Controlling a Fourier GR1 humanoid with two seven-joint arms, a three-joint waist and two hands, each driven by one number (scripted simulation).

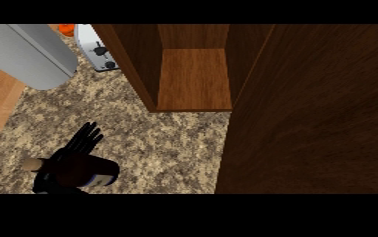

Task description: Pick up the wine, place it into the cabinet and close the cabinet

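The wine bottle [83,171] is at the lower left, dark red with a pale label and a cork-coloured neck pointing left. My left hand [80,143] is wrapped round its body, with the fingers reaching up and to the right past the glass; black parts of the hand also show below the bottle. The wooden cabinet [193,78] stands open further back, its shelf bare. Its door [303,116] is swung out and fills the right side of the view. My right hand does not show.
A grey rounded forearm-like shape [35,56] comes in at the upper left. Behind it stand a silver toaster [100,48] and something orange [66,28]. Speckled stone counter [159,146] lies between the bottle and the cabinet.
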